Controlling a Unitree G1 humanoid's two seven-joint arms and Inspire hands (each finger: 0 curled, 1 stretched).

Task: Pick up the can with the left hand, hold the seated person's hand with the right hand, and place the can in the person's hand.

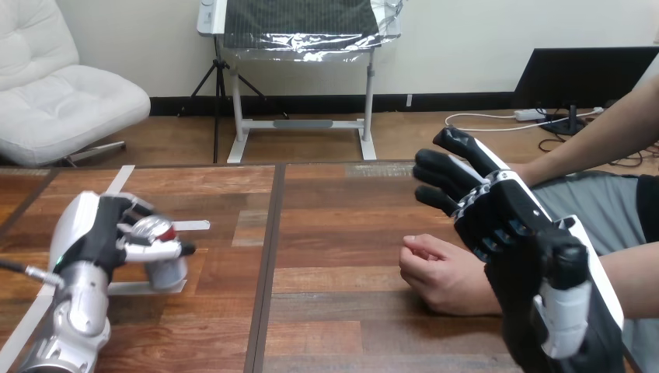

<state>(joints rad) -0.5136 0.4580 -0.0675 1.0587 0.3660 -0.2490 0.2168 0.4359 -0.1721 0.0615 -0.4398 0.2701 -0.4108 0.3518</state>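
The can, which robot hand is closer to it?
Left. The left hand has its fingers curled round the can at the left side of the table. The right hand is far across the table, open, beside the person's hand.

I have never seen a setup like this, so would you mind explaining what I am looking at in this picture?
The picture comes from a camera on a humanoid robot's head, looking down over a wooden table. The two machine arms are the robot's own. Its left hand has its fingers curled round a small can. Its right hand, fingers straight, is beside the person's hand, which rests loosely closed on the table. I cannot tell whether those two touch.
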